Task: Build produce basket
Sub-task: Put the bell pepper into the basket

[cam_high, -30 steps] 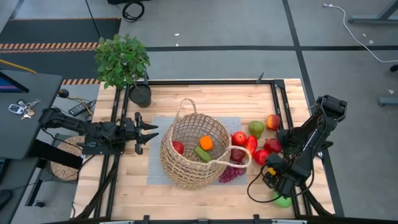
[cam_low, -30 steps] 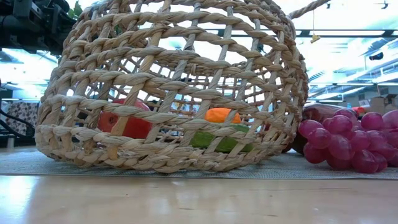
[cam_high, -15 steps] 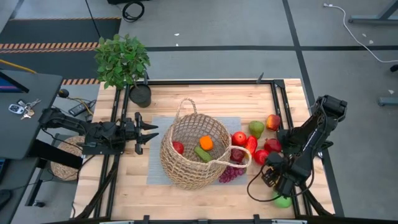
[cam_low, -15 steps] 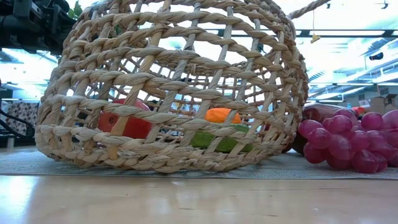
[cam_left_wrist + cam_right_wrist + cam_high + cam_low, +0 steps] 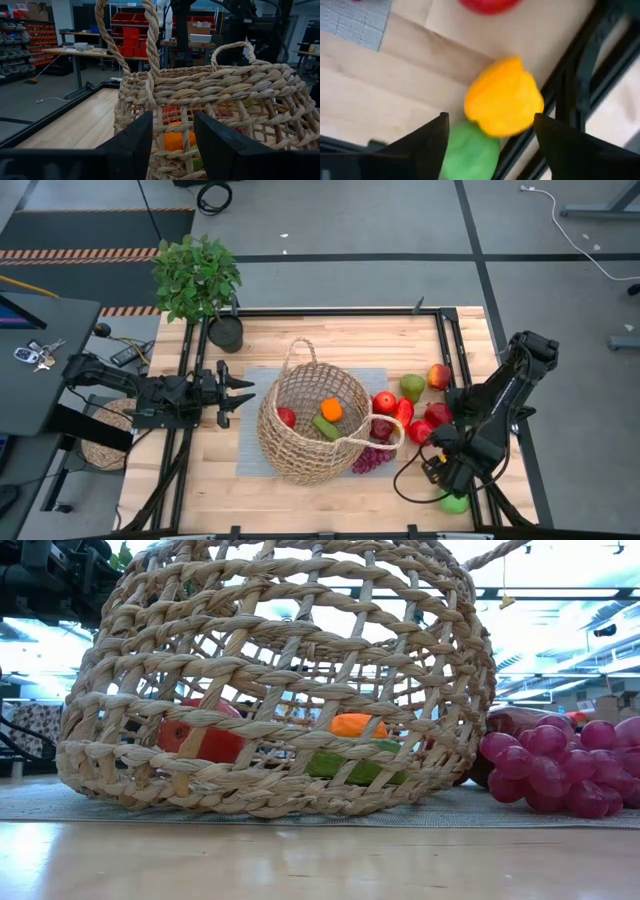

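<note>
The left claw (image 5: 238, 392) hovered near the bench's left edge, fingers spread and empty, facing the basket (image 5: 312, 425) as if waiting to steady it. The basket sat on a grey mat (image 5: 255, 445) mid-bench, already holding a red apple (image 5: 287, 417), a green piece (image 5: 325, 427) and an orange (image 5: 331, 409). Just beside its right wall lay purple grapes (image 5: 370, 460), red apples (image 5: 385, 402) and other produce (image 5: 412, 386), within easy reach. At the right front corner, the right claw (image 5: 490, 145) hung with fingers spread over a yellow pepper (image 5: 504, 97) and a green fruit (image 5: 470, 156), gripping neither, probably lining up a pick.
</note>
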